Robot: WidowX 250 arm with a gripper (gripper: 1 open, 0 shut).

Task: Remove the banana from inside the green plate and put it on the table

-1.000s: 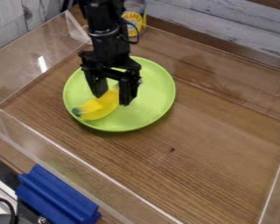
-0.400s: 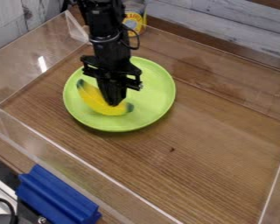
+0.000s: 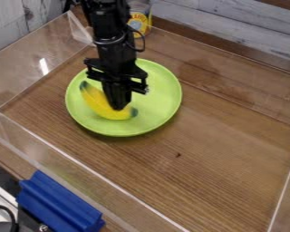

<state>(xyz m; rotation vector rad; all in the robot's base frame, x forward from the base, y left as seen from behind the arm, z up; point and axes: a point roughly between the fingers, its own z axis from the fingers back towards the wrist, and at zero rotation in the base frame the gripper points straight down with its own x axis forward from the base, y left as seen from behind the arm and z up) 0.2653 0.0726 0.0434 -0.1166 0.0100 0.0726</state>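
The lime-green plate (image 3: 163, 101) sits on the wood-grain table (image 3: 208, 154), left of centre toward the back. Inside it lies the yellow banana (image 3: 102, 107), on the plate's left half. My gripper (image 3: 116, 93) points straight down into the plate, and its black fingers are closed at the banana's right part. The banana still rests in the plate. Part of the fruit is hidden behind the fingers.
Clear acrylic walls (image 3: 26, 63) border the table on all sides. A blue ribbed object (image 3: 57, 207) lies at the front left corner. A small yellow and black item (image 3: 139, 23) stands behind the arm at the back.
The fingers went from spread wide over the banana to closed on it. The hand itself stayed in place above the plate.
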